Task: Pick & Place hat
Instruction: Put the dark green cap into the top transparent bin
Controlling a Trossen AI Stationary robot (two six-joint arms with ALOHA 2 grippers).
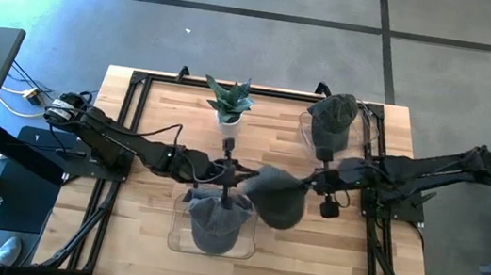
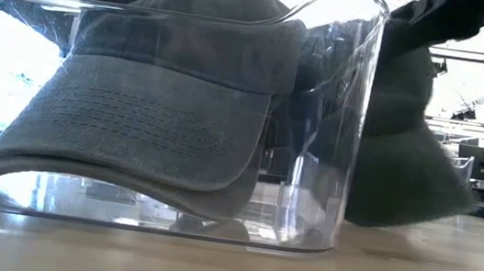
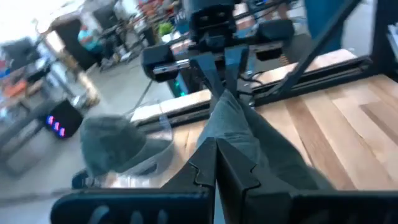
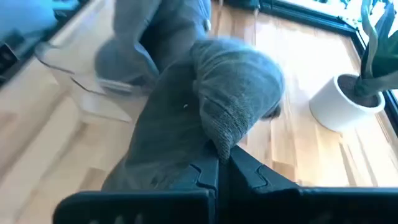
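Note:
A grey cap (image 1: 278, 197) hangs between my two grippers above the table's middle. In the low view the cap (image 2: 407, 147) shows to the right of and behind the near bin. My left gripper (image 1: 233, 174) is shut on its left side and my right gripper (image 1: 312, 180) on its right side. Just near of them a clear bin (image 1: 177, 240) holds stacked grey caps (image 1: 215, 224), brims (image 2: 119, 153) toward the near edge. A second clear bin (image 1: 306, 126) at the far right holds another grey cap (image 1: 332, 118). My left gripper pinches a fold of the cap's grey cloth (image 3: 225, 127) between its two shut fingers (image 3: 202, 171), coming level from the table's left. The cloth runs taut from there to the other gripper (image 3: 217, 78), clear of the table. My right gripper pinches a bunched edge of the cap's crown (image 4: 225, 140) between its shut fingers (image 4: 245, 168), coming slanted down from the table's right. The rest of the cap (image 4: 168, 118) hangs below and ahead of the fingers, lifted clear of the wood.
A potted plant in a white pot (image 1: 229, 107) stands at the far middle and shows beside the cap in the right wrist view (image 4: 342, 106). Black frame rails (image 1: 127, 131) run along both table sides. Bare wood (image 1: 325, 253) lies to the near right.

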